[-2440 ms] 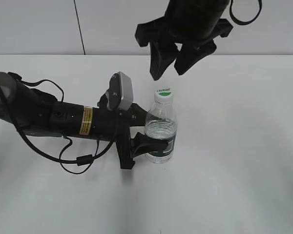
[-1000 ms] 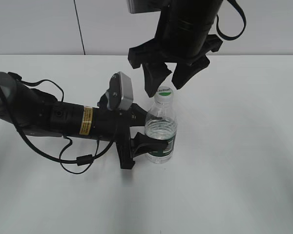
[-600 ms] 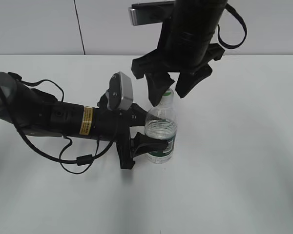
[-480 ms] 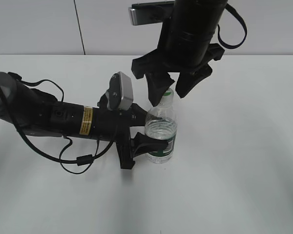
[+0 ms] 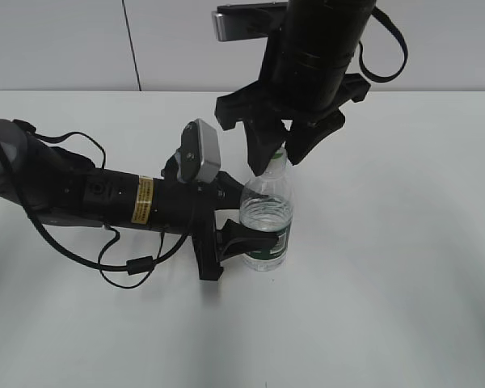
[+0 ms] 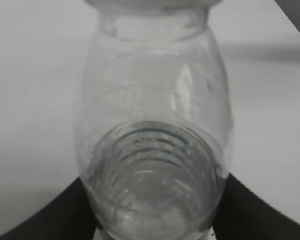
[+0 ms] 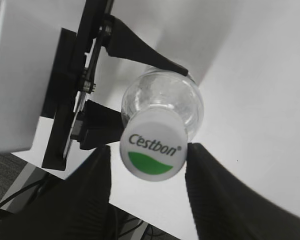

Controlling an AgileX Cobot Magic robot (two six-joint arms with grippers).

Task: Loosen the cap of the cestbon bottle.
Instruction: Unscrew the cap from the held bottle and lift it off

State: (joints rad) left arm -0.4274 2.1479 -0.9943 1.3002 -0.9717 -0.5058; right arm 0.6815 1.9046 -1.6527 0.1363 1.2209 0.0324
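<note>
The cestbon bottle [image 5: 266,220] stands upright on the white table, clear and ribbed with a dark green label. It fills the left wrist view [image 6: 155,150]. My left gripper [image 5: 244,242] is shut on the bottle's lower body from the left. The white cap [image 7: 153,151], marked with green and "Cestbon", sits between the fingers of my right gripper [image 7: 147,175], which is open around it from above. A small gap shows on only one side of the cap. In the exterior view the right gripper [image 5: 279,155] hides most of the cap.
The white table [image 5: 388,267] stretches around the bottle. The left arm with its cables [image 5: 81,202] lies across the table's left side. A pale wall [image 5: 56,44] runs along the far edge.
My right gripper has come down from above the bottle and now straddles the cap, its fingers still apart. The left gripper and the bottle have not moved.
</note>
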